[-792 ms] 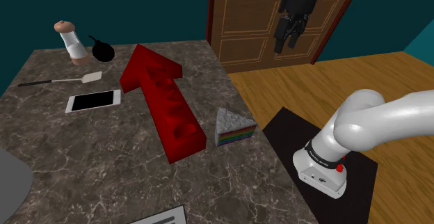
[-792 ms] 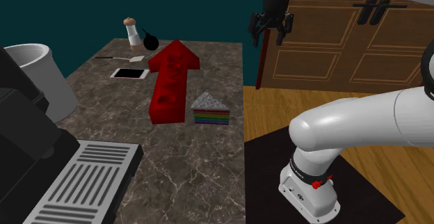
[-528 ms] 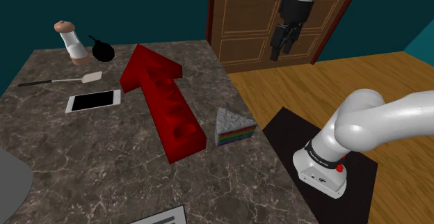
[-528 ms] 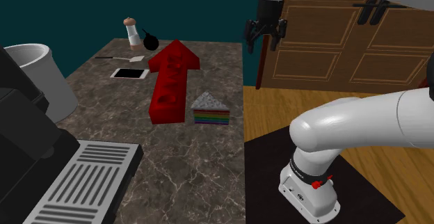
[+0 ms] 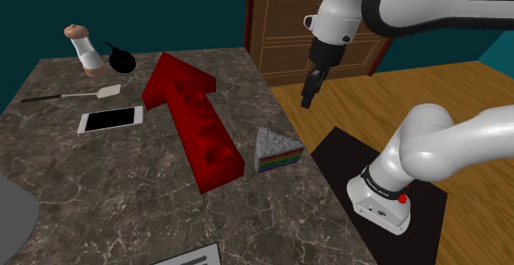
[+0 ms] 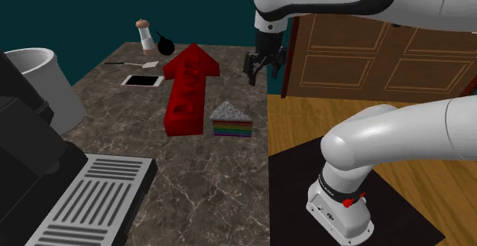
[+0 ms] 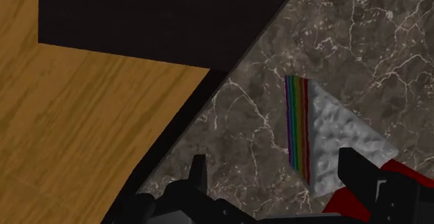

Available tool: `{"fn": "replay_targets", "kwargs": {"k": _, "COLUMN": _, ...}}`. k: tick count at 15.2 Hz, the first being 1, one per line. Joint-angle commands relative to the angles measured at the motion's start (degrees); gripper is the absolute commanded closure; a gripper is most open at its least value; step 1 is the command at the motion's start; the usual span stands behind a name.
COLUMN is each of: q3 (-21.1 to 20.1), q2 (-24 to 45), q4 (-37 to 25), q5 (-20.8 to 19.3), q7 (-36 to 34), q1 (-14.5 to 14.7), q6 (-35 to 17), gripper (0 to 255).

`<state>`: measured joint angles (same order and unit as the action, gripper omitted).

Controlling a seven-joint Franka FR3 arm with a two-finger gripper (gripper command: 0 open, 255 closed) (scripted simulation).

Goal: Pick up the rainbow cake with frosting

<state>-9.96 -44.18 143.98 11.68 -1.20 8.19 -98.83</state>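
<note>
Approach: my gripper [image 6: 262, 70], fingers spread wide and empty, hovers beyond the rainbow cake wedge [image 5: 276, 150] at the right edge of the counter [image 5: 123, 197]; I should descend centred, straddling its flat sides.

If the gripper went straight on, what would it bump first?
Probably the marble countertop, right beside the rainbow cake slice. The open gripper aims close to the cake's striped side, so it might clip that instead; depth is hard to judge.
</note>
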Motion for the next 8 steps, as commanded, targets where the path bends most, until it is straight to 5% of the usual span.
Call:
{"fn": "replay_targets", "kwargs": {"k": 1, "q3": -1.94, "q2": 0.25, "q4": 2.03, "q5": 0.97, "q7": 0.76, "q1": 1.84, "q6": -3.25, "gripper": 0}}
{"fn": "replay_targets", "kwargs": {"k": 8, "q3": -9.58, "q2": 3.16, "q4": 8.54, "q5": 4.58, "q7": 2.79, "q1": 8.48, "q6": -15.67, "gripper": 0}}
